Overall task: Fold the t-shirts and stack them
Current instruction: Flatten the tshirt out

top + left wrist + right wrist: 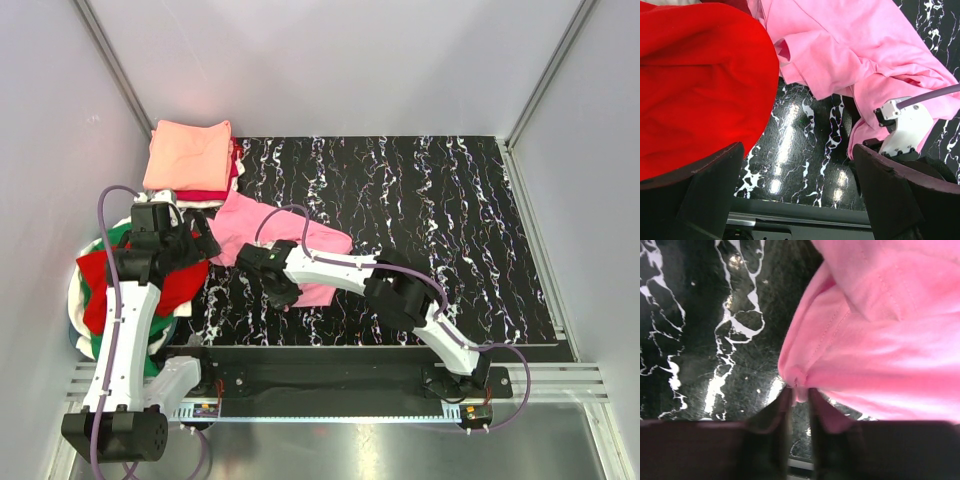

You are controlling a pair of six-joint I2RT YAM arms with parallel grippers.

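Note:
A bubblegum pink t-shirt (245,222) lies crumpled on the black marbled mat (420,220). My right gripper (283,295) is at its near edge. In the right wrist view the gripper (801,397) is shut on a pinch of the pink shirt's (890,330) hem, just above the mat. My left gripper (205,245) hovers between the pink shirt and a red t-shirt (180,285). In the left wrist view it (797,152) is open and empty over bare mat, with the red shirt (695,85) on the left and the pink shirt (850,45) on the upper right.
A folded salmon-orange t-shirt (188,153) tops a stack at the back left. The red shirt rests on a heap with green (118,238) and white (78,290) cloth off the mat's left edge. White walls enclose the table. The right arm's white link (902,125) is near my left gripper.

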